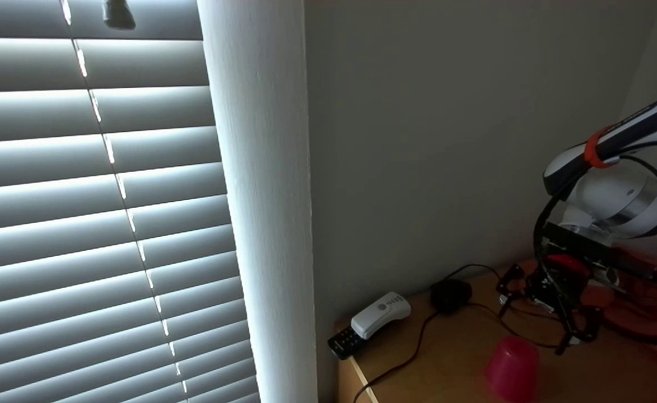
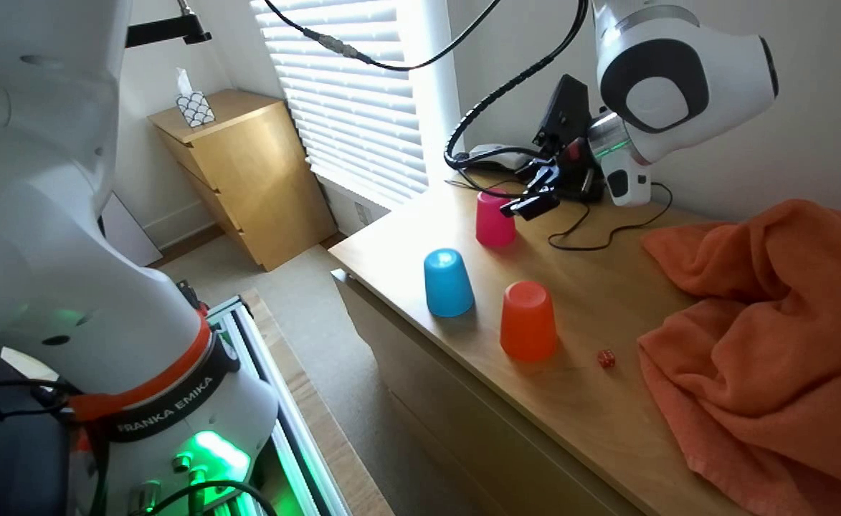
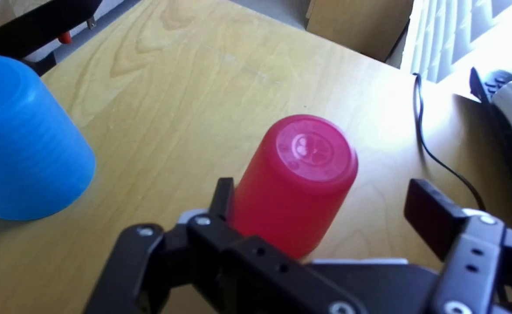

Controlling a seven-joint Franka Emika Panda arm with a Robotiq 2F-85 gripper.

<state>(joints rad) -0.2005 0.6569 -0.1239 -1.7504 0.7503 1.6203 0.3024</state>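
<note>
My gripper (image 3: 323, 192) is open and empty, its fingers spread wide. In the wrist view an upside-down pink cup (image 3: 293, 196) stands between the fingers, closer to the left finger, which overlaps its edge; I cannot tell whether they touch. In both exterior views the gripper (image 1: 534, 326) is just above and beside the pink cup (image 1: 512, 370), which also shows beyond the fingers (image 2: 495, 222). An upside-down blue cup (image 2: 449, 283) and an upside-down orange cup (image 2: 528, 322) stand nearer the front edge. The blue cup also shows at left in the wrist view (image 3: 24, 144).
A small red die (image 2: 606, 358) lies beside a crumpled orange cloth (image 2: 764, 344) on the wooden top (image 2: 571, 276). A white device (image 1: 381, 315), a black remote (image 1: 346, 342) and a black box (image 1: 450, 295) with thin cables lie along the wall, near the blinds (image 1: 104, 224).
</note>
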